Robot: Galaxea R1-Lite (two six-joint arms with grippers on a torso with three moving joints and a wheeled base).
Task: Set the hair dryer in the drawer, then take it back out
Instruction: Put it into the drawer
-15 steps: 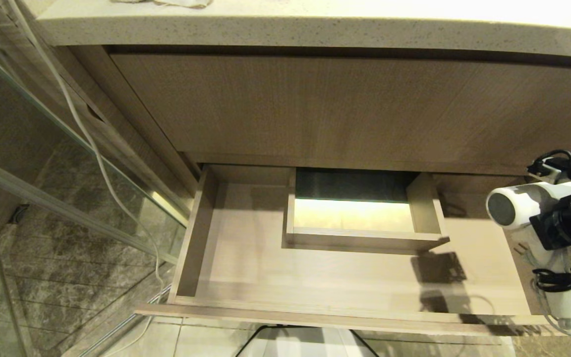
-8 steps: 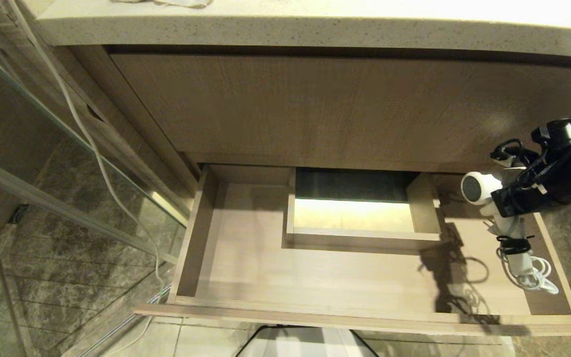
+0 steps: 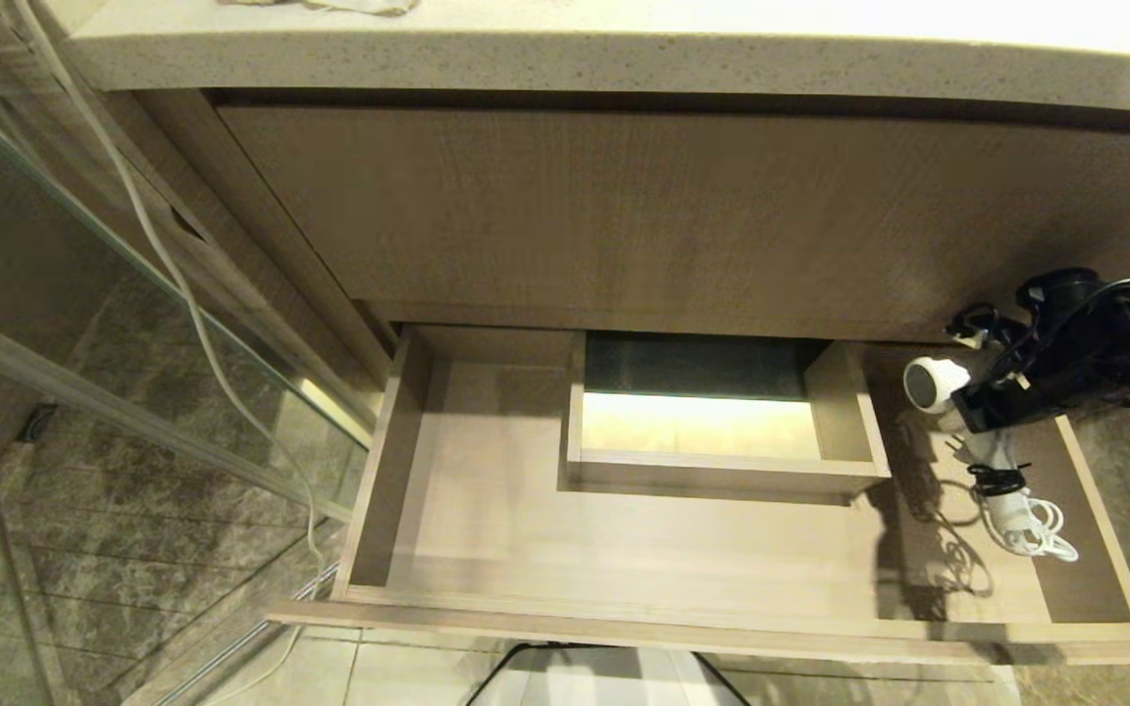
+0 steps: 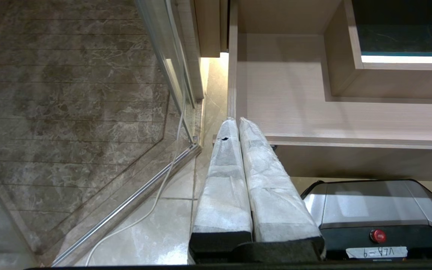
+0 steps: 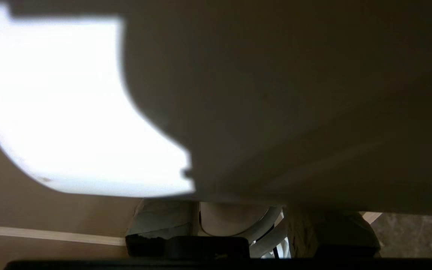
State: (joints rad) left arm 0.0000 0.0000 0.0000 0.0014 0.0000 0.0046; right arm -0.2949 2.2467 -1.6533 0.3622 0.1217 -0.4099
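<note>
While the right gripper (image 3: 977,404) is clamping its two fingers partway shut around the one dryer (image 3: 930,384), it is holding the white barrel over the right end of the drawer (image 3: 624,549), close to the back wall. In the right wrist view the barrel (image 5: 88,112) is filling nearly the whole picture, with one padded finger (image 5: 159,221) showing on either side of the white body. The handle is hanging down toward the drawer floor, and the one coiled cord (image 3: 1031,515), bound with a black tie (image 3: 995,480), is trailing below it; whether the cord is touching the floor is not clear. One boxed cutout (image 3: 722,461) is sitting at mid-back of the single open drawer, left of the dryer. The left gripper (image 4: 238,123) is hanging parked in front of the drawer's left corner, its two wrapped fingers (image 4: 223,180) pressed together on nothing.
</note>
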